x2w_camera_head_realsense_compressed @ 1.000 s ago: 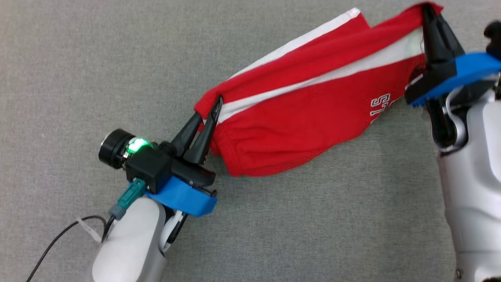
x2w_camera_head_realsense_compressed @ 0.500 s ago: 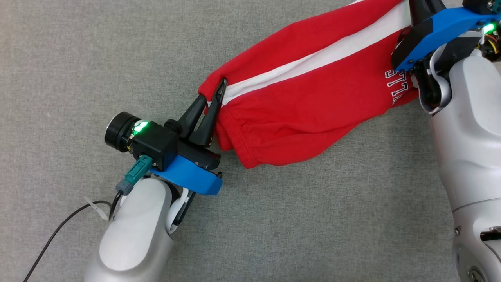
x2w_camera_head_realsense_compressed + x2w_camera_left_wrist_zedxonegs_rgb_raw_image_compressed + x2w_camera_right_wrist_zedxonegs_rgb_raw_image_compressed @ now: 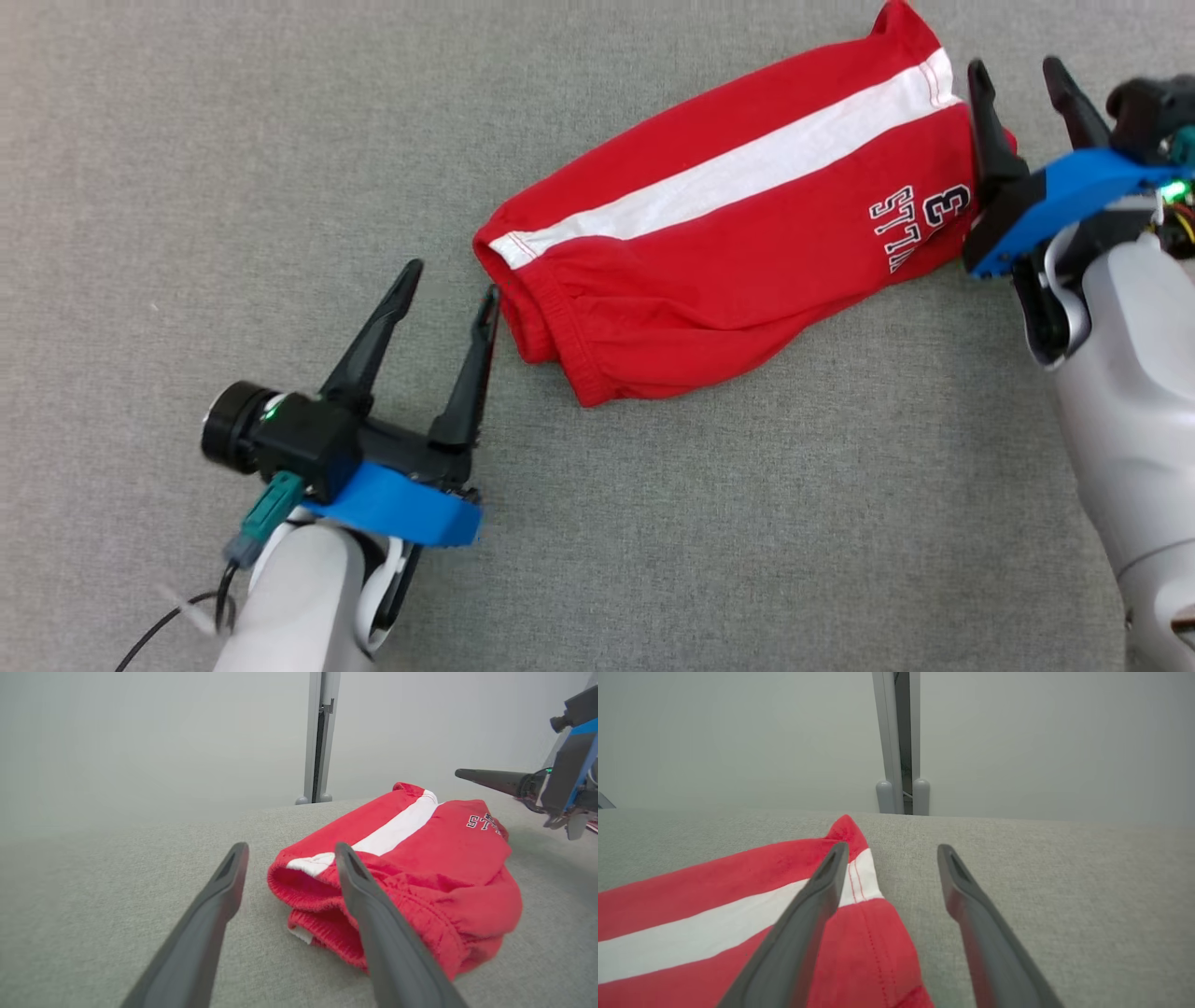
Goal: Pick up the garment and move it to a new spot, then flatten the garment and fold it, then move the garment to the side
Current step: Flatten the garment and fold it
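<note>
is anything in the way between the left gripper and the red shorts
Nothing visible. The left gripper is open right beside the waistband end of the red shorts, with only bare grey surface between them. The right gripper is open at the leg end, equally unblocked.

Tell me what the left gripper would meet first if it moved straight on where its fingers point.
Probably the red garment: its waistband end lies ahead of the left gripper, in line with the finger nearer the cloth. The other finger faces grey surface. The height over the cloth is unclear.
</note>
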Motion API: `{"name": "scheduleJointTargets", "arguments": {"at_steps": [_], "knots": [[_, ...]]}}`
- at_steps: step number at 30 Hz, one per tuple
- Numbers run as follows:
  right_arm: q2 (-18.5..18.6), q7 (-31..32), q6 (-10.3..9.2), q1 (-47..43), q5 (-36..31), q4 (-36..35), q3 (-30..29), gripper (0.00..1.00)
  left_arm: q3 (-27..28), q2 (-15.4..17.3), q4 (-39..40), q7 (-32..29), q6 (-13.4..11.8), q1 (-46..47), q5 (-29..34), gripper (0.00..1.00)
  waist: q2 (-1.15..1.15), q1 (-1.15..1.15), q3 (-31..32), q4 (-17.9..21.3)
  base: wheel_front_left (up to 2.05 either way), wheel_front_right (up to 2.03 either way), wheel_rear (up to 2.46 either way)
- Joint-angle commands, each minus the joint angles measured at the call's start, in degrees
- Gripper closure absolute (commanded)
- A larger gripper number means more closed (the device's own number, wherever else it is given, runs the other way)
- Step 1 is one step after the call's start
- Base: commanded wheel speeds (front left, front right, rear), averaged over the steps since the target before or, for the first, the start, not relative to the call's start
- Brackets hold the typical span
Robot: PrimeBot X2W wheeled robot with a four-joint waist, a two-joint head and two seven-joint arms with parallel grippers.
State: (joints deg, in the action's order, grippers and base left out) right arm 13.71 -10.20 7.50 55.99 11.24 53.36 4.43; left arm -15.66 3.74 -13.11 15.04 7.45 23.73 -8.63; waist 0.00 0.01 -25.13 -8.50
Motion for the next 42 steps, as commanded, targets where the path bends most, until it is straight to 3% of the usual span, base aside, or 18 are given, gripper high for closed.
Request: {"name": "scheduleJointTargets", "arguments": {"at_steps": [1, 11, 22, 23, 24, 33, 42], "knots": [[1.03, -0.46, -0.03, -2.13, 0.56, 0.28, 0.66, 0.00, 1.67, 0.08, 1.27, 0.18, -0.32, -2.18, 0.60, 0.00, 0.00, -0.01, 1.41, -0.38, 0.00, 0.00, 0.00], [2.98, 1.35, -0.03, -7.23, 3.48, 1.27, 1.80, 0.00, 11.60, -0.20, 7.60, 0.18, -1.79, -6.88, 1.79, 0.00, 0.00, -0.01, 2.81, -1.53, 0.00, 0.00, 0.00], [2.13, 4.53, -0.03, -7.06, 4.07, 5.63, 2.13, 0.00, 14.16, -0.66, 9.54, 0.18, -1.57, -7.15, 2.50, 0.00, 0.00, -0.01, 2.17, -2.73, 0.00, 0.00, 0.00], [1.65, 4.99, -0.02, -7.06, 4.50, 5.90, 2.53, 0.63, 14.17, -0.69, 9.56, 0.18, -1.59, -7.13, 2.51, 0.00, 0.00, -0.01, 2.18, -2.79, 0.00, 0.00, 0.00], [1.10, 5.23, -0.01, -7.09, 4.90, 5.99, 3.01, 1.00, 14.22, -0.72, 9.60, 0.18, -1.60, -7.13, 2.47, 0.00, 0.00, -0.01, 2.18, -2.81, 0.00, 0.00, 0.00], [1.08, 0.17, -0.04, -9.18, 9.63, 3.46, 4.35, 1.00, 14.09, -0.74, 9.45, 0.18, -1.98, -8.07, 2.03, 0.00, 0.00, -0.01, 4.63, 0.26, 0.00, 0.00, 0.00], [1.21, -3.70, -0.03, -18.56, 15.14, -2.77, 2.56, 1.00, 14.93, -0.72, 9.08, 0.18, -1.70, -10.22, 3.18, 0.00, 0.00, -0.01, 8.12, 5.34, 0.00, 0.00, 0.00]]}}
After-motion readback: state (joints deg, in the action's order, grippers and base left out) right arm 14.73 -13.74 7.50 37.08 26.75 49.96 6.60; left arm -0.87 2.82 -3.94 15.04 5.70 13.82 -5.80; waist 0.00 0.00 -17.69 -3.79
